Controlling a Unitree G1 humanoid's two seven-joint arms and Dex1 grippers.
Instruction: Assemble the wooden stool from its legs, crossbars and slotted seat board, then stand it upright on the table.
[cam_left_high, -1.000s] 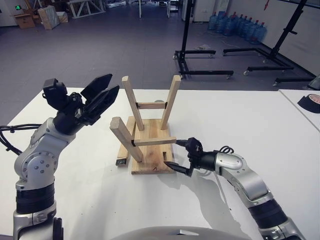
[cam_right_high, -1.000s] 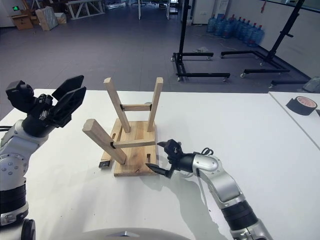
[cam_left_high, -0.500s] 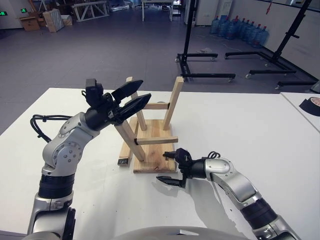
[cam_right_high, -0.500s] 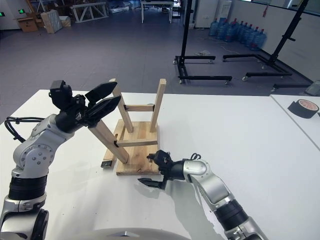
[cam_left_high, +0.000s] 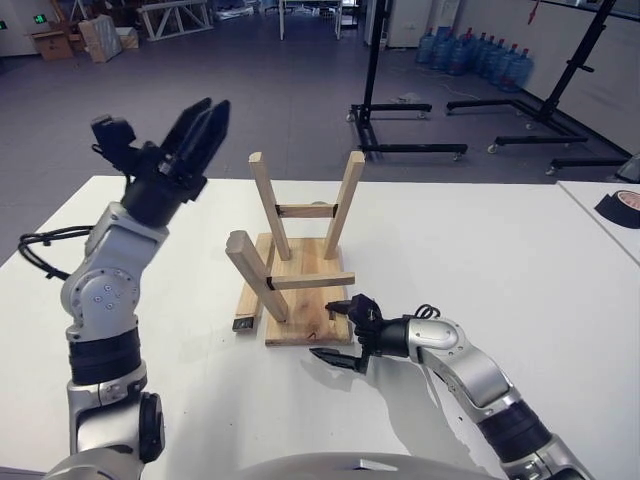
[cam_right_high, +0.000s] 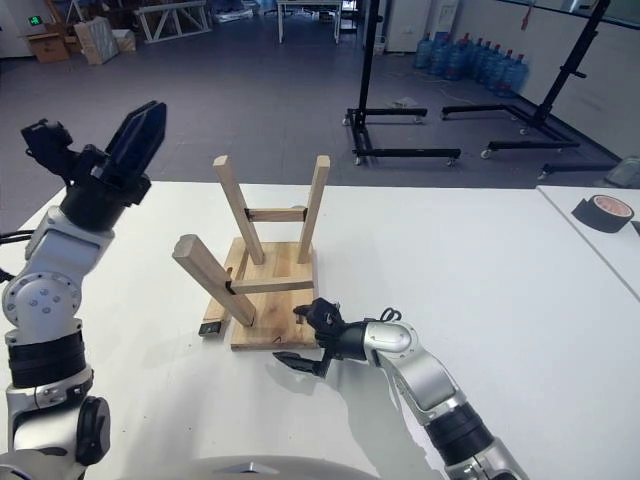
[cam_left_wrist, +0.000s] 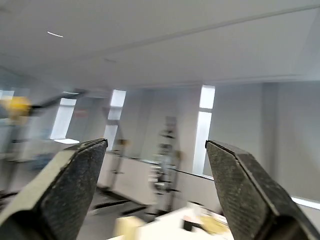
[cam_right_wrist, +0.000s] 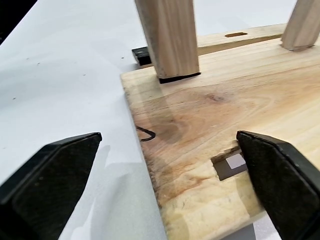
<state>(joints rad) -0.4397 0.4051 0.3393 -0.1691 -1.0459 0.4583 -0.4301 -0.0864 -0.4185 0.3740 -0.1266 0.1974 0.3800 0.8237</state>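
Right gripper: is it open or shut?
Open. The right gripper has its fingers wide apart, a corner of the seat board between them.

Seat board (cam_left_high: 310, 312): pale wooden slab, lying flat at the centre of the frame.
Rear legs (cam_left_high: 342, 205): two square posts standing on the board's far part, splaying apart upward.
Upper crossbar (cam_left_high: 305, 211): short bar joining the rear legs.
Front leg (cam_left_high: 256, 275): stood at the board's near left, tilted to the upper left.
Lower crossbar (cam_left_high: 315, 281): ran right from the front leg, its right end free.
Loose piece (cam_left_high: 246, 308): slotted stick, flat along the board's left edge.
Slot (cam_right_wrist: 230, 162): rectangular, open, near the board's near edge.
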